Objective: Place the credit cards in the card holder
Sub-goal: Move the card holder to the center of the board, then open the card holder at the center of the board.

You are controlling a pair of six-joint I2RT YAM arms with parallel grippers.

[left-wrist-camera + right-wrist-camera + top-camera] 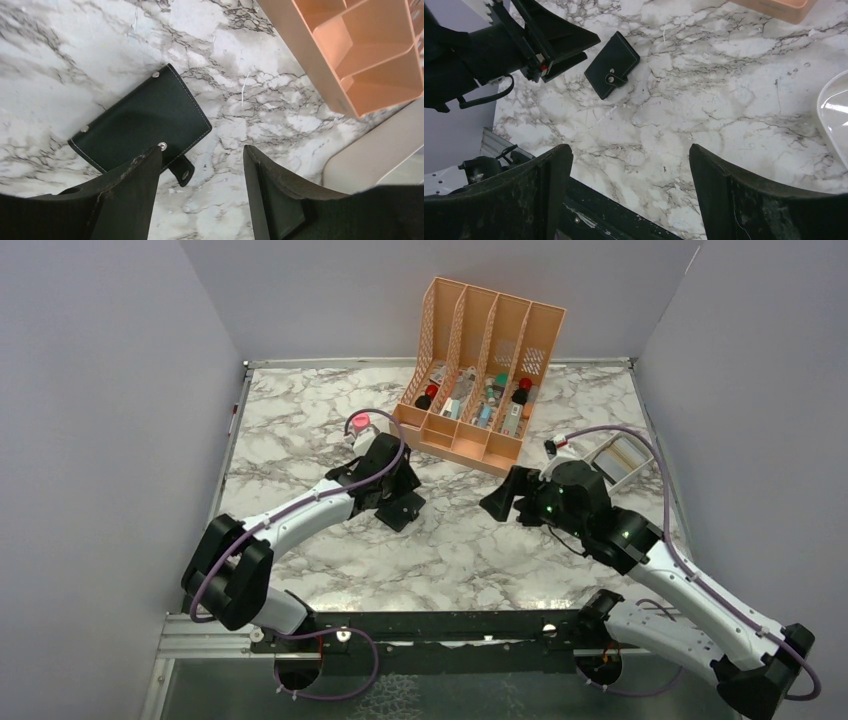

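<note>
Over the closed card holder (pixel 142 125), left arm (pixel 300 512) angles down, jaws apart.

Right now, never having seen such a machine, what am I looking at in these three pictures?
Two robot arms are bolted at the near edge of a marble table. One picture looks down from above; the other two come from a camera on each wrist. The left end effector, two open fingers, hovers by a black snap wallet, which is closed, and holds nothing. The right end effector is open and empty too. Farther back stands an orange file organiser with small items in it. A white tray lies at the right.
</note>
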